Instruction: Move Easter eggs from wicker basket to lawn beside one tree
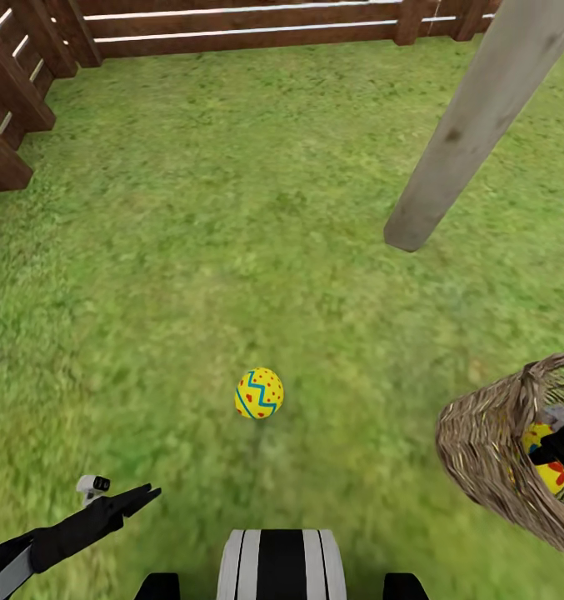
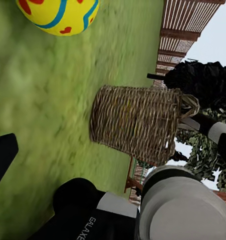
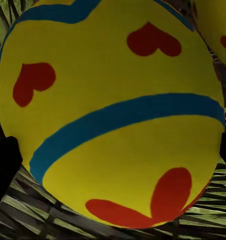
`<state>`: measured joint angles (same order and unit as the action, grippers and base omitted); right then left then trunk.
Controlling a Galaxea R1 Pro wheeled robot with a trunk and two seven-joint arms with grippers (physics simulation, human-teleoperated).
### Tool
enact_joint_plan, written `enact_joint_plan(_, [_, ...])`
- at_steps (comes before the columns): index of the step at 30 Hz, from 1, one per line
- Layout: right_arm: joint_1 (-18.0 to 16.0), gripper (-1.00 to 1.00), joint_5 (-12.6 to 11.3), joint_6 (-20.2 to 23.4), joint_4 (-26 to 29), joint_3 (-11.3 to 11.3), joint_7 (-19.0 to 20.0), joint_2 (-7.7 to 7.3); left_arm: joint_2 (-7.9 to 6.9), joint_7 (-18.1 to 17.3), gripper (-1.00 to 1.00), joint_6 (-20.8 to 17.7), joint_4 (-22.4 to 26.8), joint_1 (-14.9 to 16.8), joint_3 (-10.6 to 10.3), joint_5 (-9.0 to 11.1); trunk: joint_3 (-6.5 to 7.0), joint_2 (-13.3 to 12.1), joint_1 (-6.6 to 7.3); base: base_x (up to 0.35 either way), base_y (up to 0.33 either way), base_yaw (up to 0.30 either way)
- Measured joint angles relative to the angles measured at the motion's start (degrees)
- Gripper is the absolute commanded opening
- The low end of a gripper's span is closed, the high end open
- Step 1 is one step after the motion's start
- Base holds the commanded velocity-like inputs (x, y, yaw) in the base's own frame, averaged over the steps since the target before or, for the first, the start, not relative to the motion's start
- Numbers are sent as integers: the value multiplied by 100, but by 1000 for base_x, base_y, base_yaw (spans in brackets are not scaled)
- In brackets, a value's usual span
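**One egg on the grass, right tool in the basket**

Head view: one egg [image 1: 259,392] lies alone on the lawn [image 1: 190,250], well apart from the basket [image 1: 490,454] at the right edge. The basket is tipped, its mouth turned to the right. The right tool [image 1: 556,450] reaches into it, next to a second egg [image 1: 548,471] seen through the opening. The trunk [image 1: 473,125] slants up at upper right, its foot on the grass beyond the basket. A brown fence [image 1: 232,29] runs along the far side and the left corner. The left tool [image 1: 136,498] hovers low at lower left, short of the loose egg; its fingers are open, wide apart.

Left wrist view: the loose egg [image 2: 57,15] on the grass, the basket [image 2: 138,122] further off, fence [image 2: 185,30] and dark foliage behind.

Right wrist view: an egg [image 3: 110,115] very close, between dark finger edges [image 3: 3,170] at both sides; whether they press it I cannot tell. Part of another egg [image 3: 215,25] sits beside it, on wicker [image 3: 32,215]
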<state>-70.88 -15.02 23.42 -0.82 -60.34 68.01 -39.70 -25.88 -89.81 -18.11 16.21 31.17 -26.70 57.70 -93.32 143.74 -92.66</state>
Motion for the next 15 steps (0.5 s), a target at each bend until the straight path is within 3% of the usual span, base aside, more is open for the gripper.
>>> enact_joint_plan(4, [0, -100, 6, -3, 8, 14, 334, -94, 0, 0, 100, 0, -5, 0, 0, 0, 89, -5, 10, 0, 0, 0])
enact_joint_plan(11, [-2, -100, 7, -6, 10, 6, 464, -222, 24, 0, 100, 1, -6, 0, 0, 0, 244, -15, 28, 0, 0, 0])
enact_joint_plan(15, [0, -100, 8, -9, 10, -15, 808, -305, 26, 0, 100, 4, -6, 0, 0, 0, 333, -20, 39, 0, 0, 0])
